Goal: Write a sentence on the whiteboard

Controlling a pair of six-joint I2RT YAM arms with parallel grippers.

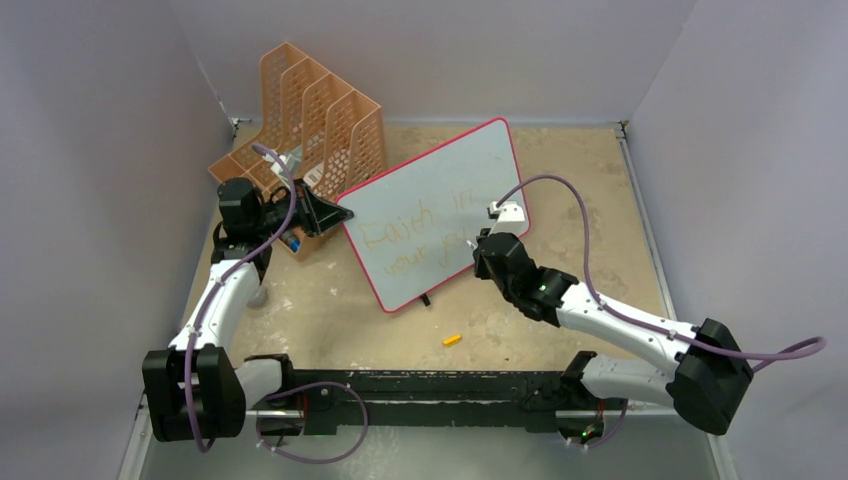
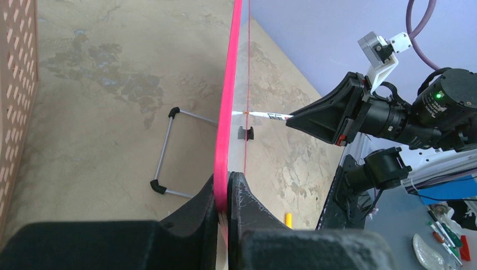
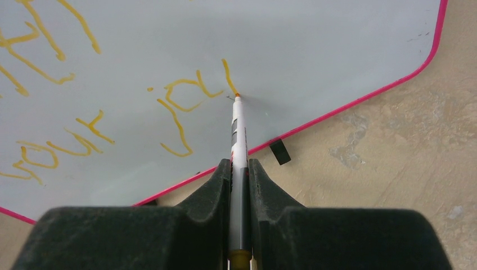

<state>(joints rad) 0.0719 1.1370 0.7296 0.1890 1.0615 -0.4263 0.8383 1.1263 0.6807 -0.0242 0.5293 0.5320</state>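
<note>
Pinching a marker [image 3: 238,129] in the right gripper [image 3: 239,166], fingers pressed together on the barrel. Long axis of the marker straight out from the fingers, pointing at the whiteboard [image 3: 337,50]. Touching the board with the orange tip, at the lower end of a short stroke just after letters that seem to read "jo".

Directly ahead of this gripper: the lower line of the sentence [image 3: 179,126], with "Faith in" above and "your" to the left. Probably in the middle of the word "journey".

Clamping the pink frame at the left edge with the left gripper [image 2: 228,179], fingers pressed together on it. Board tilted up from the table [image 1: 330,310], with a wire stand behind.

For the remaining letters, bare board needed to the right of the tip, toward the lower right corner. Not very much room there, by the look. Clearly nearer to the writing place: the right arm. Some risk of running onto the frame if going too far right.
</note>
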